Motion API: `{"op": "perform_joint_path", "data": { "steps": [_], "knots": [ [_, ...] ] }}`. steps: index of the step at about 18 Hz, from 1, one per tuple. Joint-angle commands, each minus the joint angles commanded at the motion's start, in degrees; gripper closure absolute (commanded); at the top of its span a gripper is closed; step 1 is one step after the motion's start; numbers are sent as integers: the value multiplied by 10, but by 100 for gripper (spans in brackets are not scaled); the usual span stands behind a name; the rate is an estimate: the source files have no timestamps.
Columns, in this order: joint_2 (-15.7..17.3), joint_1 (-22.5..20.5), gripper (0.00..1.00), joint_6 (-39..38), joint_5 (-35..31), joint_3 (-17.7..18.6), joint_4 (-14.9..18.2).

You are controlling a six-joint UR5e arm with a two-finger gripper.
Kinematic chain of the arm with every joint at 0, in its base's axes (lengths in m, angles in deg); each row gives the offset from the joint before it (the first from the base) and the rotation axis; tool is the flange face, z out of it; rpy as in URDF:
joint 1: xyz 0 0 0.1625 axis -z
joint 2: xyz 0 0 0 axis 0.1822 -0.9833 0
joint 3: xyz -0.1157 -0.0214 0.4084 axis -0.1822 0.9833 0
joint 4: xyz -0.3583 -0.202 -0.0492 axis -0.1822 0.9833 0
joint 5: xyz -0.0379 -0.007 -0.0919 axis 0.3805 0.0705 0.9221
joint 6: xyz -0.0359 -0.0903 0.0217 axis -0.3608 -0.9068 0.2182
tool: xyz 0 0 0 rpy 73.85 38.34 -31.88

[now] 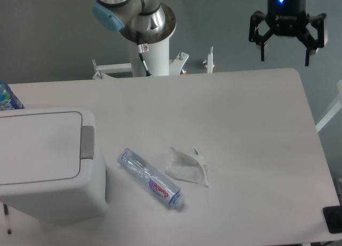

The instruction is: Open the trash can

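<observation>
The trash can (45, 160) is a large boxy white bin at the left front of the table. Its flat lid (37, 145) lies shut, and the grey push tab (87, 143) sits on its right edge. My gripper (286, 56) hangs high at the back right, above the table's far edge and far from the bin. Its two black fingers (262, 49) are spread wide with nothing between them.
A clear plastic bottle (150, 178) lies on its side right of the bin. A crumpled clear wrapper (187, 166) lies beside it. A blue-capped bottle (8, 98) peeks out behind the bin at the left edge. The arm's base (149, 48) stands at the back.
</observation>
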Motion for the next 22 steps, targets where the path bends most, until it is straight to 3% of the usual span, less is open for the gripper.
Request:
{"op": "perform_joint_path", "data": {
  "steps": [7, 15, 17, 22],
  "knots": [
    [-2, 1, 0, -10, 0, -1, -11],
    [-8, 9, 0, -148, 1, -7, -12],
    [-9, 11, 0, -170, 1, -5, -29],
    [-15, 55, 0, -293, 4, -2, -51]
  ]
}}
